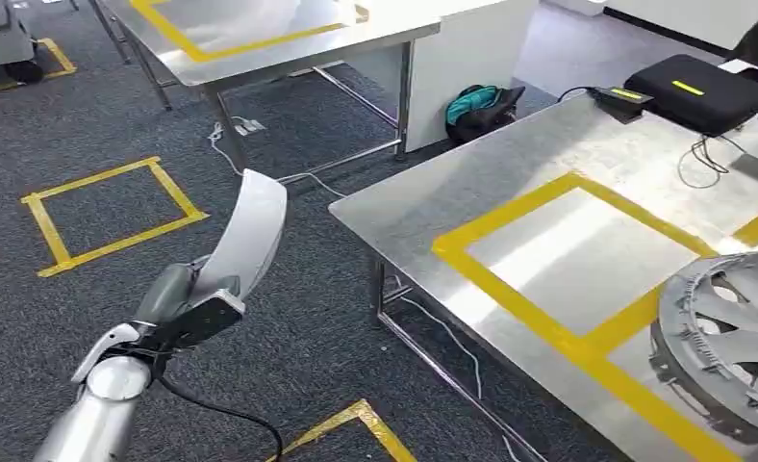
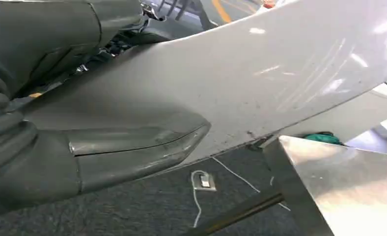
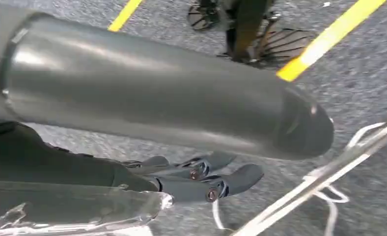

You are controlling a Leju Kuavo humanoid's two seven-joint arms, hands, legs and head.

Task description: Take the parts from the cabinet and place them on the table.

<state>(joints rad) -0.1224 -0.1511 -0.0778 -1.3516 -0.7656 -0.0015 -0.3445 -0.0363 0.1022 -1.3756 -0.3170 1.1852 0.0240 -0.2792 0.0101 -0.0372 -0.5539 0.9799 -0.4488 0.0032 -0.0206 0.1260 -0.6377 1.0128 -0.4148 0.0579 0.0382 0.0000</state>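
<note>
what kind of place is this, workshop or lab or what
Probably a robot test lab or workshop: steel tables marked with yellow tape squares, more tape squares on the grey carpet, a wheel cover on the table, and a curved white panel in the left hand.

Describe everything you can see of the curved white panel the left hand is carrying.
The curved white panel is a long, smooth, glossy strip that looks like painted plastic, bowed along its length with a rounded upper end. The left wrist view shows faint scuffs and dark specks on its face. It stands nearly upright above the carpet, left of the steel table and apart from it. The left hand grips its lower end, thumb pressed across the surface; nothing else touches it.
</note>
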